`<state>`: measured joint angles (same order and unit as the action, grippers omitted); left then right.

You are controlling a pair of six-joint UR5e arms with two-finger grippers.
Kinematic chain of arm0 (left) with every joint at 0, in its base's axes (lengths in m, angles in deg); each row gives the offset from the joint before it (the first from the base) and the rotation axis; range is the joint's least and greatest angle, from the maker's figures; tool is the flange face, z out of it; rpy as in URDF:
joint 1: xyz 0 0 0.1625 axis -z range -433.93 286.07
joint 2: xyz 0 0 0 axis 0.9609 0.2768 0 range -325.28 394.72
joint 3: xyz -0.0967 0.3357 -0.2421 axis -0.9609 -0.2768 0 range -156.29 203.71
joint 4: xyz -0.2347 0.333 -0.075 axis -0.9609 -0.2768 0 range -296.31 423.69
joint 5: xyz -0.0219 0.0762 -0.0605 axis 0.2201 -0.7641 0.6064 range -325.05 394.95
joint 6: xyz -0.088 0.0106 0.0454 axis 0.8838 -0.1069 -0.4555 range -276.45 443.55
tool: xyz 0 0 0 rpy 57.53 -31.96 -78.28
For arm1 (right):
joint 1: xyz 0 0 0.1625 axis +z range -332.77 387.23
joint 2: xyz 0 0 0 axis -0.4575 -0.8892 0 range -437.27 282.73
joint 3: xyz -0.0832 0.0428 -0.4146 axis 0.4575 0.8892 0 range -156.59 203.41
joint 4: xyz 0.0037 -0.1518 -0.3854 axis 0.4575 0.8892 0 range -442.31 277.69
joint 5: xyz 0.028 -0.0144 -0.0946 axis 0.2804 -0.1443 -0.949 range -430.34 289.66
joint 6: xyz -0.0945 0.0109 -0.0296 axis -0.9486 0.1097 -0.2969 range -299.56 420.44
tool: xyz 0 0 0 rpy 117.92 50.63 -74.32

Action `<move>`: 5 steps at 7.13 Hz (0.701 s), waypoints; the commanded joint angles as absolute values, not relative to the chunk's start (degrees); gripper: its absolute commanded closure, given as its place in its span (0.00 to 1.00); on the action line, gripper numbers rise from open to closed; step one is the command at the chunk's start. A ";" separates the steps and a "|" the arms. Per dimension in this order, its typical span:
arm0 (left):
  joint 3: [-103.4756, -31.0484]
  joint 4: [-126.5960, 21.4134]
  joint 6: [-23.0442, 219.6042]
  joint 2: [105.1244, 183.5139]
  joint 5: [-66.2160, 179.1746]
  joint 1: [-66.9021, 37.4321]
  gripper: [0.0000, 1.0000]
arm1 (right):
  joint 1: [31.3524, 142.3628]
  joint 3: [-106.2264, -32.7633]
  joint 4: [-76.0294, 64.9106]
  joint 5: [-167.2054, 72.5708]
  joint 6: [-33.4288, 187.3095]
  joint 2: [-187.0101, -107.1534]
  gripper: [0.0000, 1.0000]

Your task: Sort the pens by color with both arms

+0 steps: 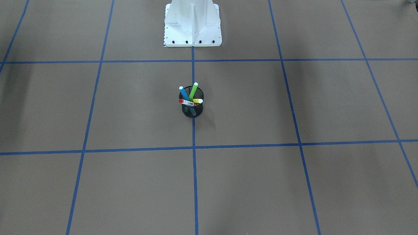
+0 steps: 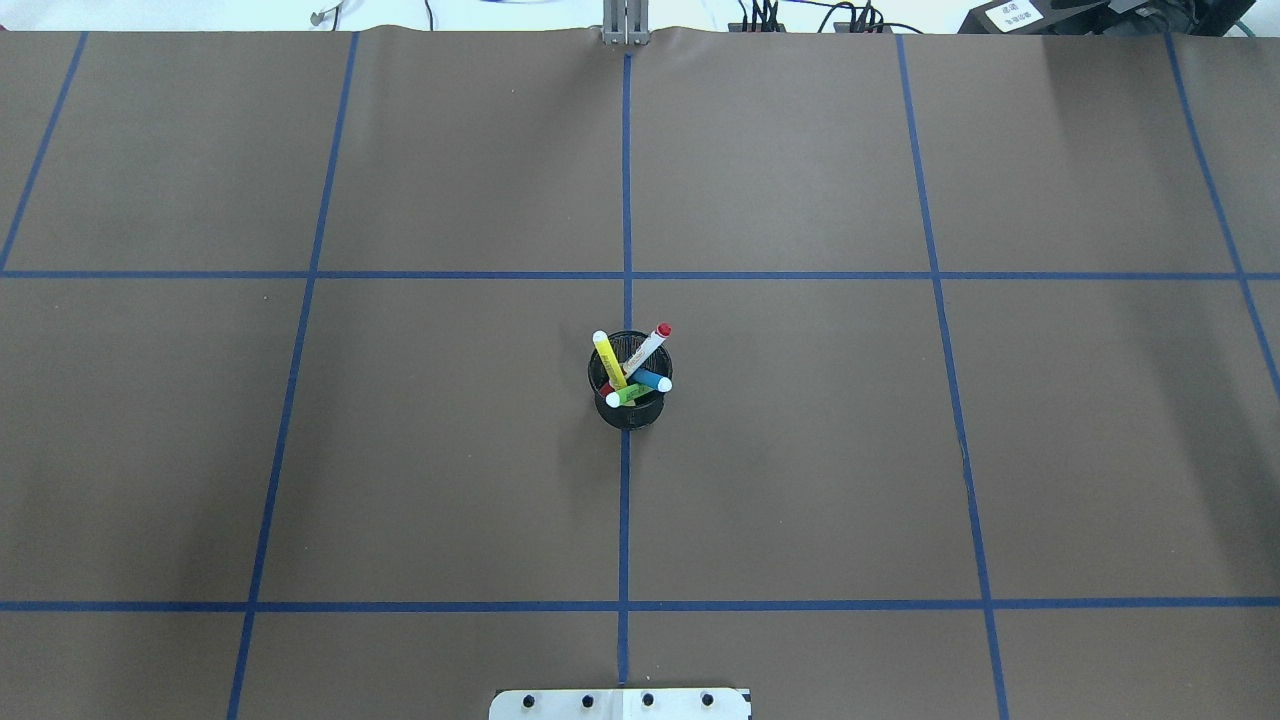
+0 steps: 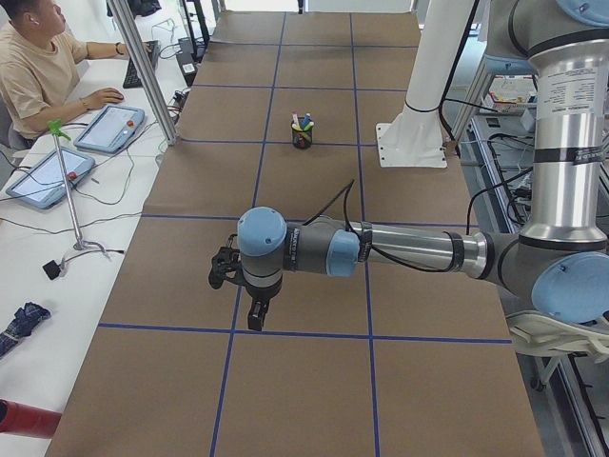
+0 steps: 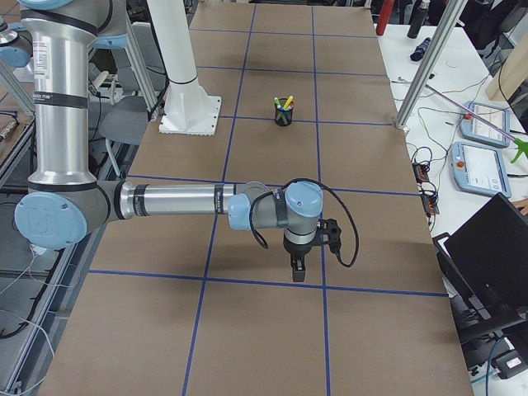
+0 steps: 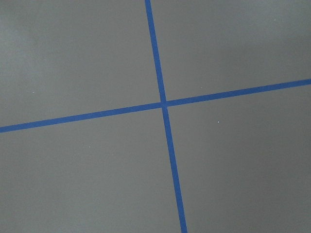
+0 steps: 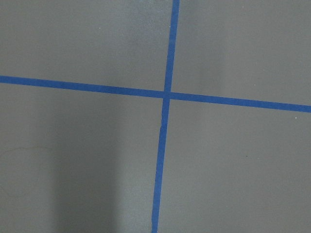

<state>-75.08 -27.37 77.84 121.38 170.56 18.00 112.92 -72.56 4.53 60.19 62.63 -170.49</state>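
Standing bunched in a black mesh cup (image 1: 192, 112) on the centre tape line, the blue pen (image 1: 184, 93), light green pen (image 1: 193, 89), yellow pen (image 1: 197, 101) and red-capped white pen (image 1: 186, 102) awaited sorting in the front-facing view, near the white base stand (image 1: 192, 29). From overhead, all four leaned against the rim with tops splayed apart, likely leaving room for a pinch; neither arm showed. From the left end, the left arm (image 3: 400, 249) hung its left gripper (image 3: 255, 322) above the table (image 1: 294, 182), well apart from the cup, apparently parked; whether the jaws were parted could not be told. The right-end view showed the right arm (image 4: 173, 200) and right gripper (image 4: 297, 268) posed likewise, state equally unclear. Both wrist cameras saw only tape lines (image 5: 164, 103).
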 commanded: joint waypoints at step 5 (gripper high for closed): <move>-76.22 -35.00 78.10 122.69 170.74 17.83 0.00 | 112.83 -77.38 3.57 60.00 62.81 -169.48 0.00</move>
